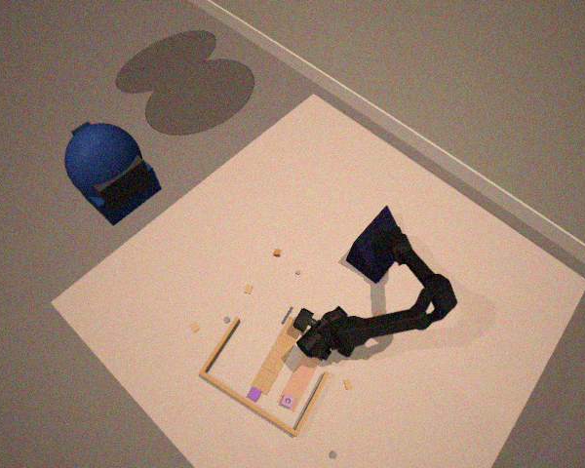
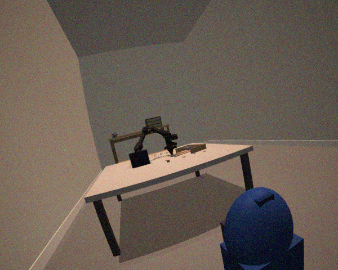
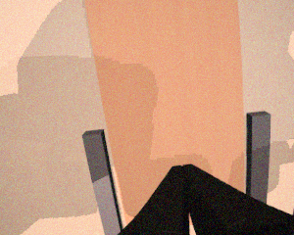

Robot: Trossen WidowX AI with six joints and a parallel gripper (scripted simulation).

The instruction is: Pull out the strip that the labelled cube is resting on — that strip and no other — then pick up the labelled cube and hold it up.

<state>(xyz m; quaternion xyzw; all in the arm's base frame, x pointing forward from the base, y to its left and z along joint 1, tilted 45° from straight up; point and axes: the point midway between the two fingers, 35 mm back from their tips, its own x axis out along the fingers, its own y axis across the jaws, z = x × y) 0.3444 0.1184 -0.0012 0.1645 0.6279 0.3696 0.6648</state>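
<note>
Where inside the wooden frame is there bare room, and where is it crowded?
Bare: between the frame's left wall and the tan strip. Crowded: the right half, with both strips, the plain cube, the labelled cube and the shut gripper.
</note>
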